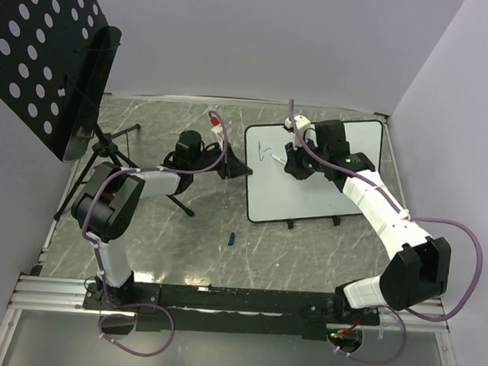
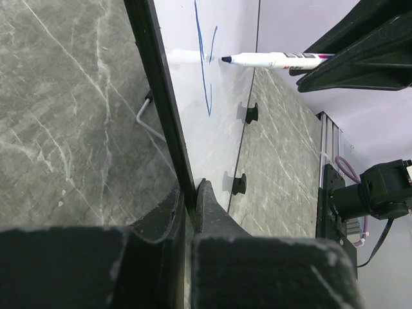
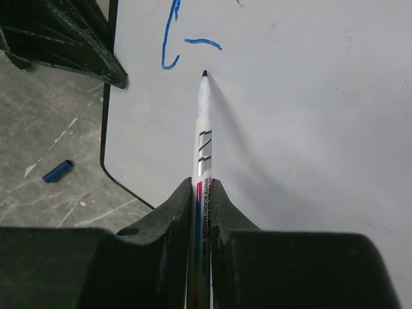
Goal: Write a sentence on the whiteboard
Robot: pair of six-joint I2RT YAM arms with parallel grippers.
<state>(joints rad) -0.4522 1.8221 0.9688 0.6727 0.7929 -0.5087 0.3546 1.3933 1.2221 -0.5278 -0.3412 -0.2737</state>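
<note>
Perforated black panel (image 1: 35, 51); seemingly a blue cap (image 1: 233, 237)

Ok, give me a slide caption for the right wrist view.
Close-up: right gripper holds marker, tip near two blue strokes on the whiteboard.

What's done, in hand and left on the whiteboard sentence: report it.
Done: two blue strokes on the whiteboard; the cap lies off on the table. In hand: right gripper grips the marker, tip near the strokes; left gripper pinches the board's rim. Left: nearly all the writing.
</note>
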